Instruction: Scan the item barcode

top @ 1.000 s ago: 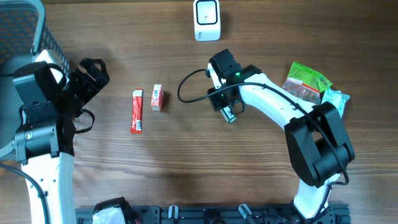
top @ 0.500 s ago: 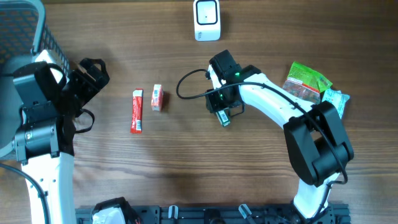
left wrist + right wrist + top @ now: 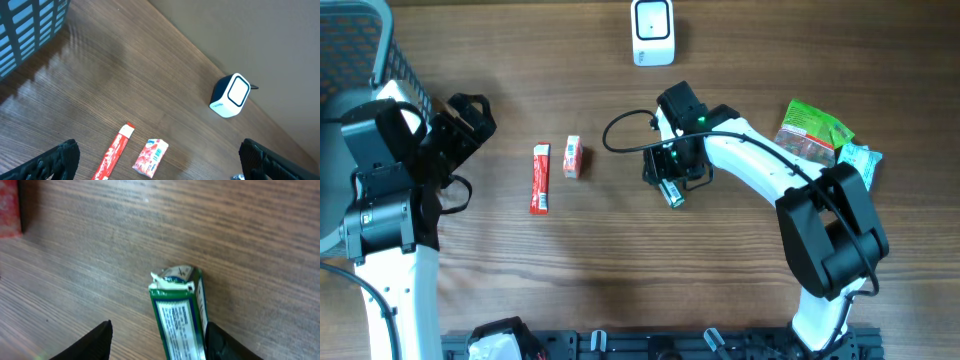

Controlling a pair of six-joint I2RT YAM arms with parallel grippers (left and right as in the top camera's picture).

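Straddling the green packet (image 3: 177, 315), which lies flat on the wooden table (image 3: 620, 280) a little way below the white scanner (image 3: 652, 32) with its printed face up, the right gripper (image 3: 668, 180) has its jaws parted wider than the packet, one finger close against its side and the other clear of it, so nothing is clamped. That suits either letting go or taking a fresh hold to turn the barcode toward the scanner; I cannot tell which. The left gripper (image 3: 468, 112), spread wide and empty, hangs back near the basket (image 3: 360, 40), leaving the red stick (image 3: 540, 178) and small red packet (image 3: 571, 157) alone.
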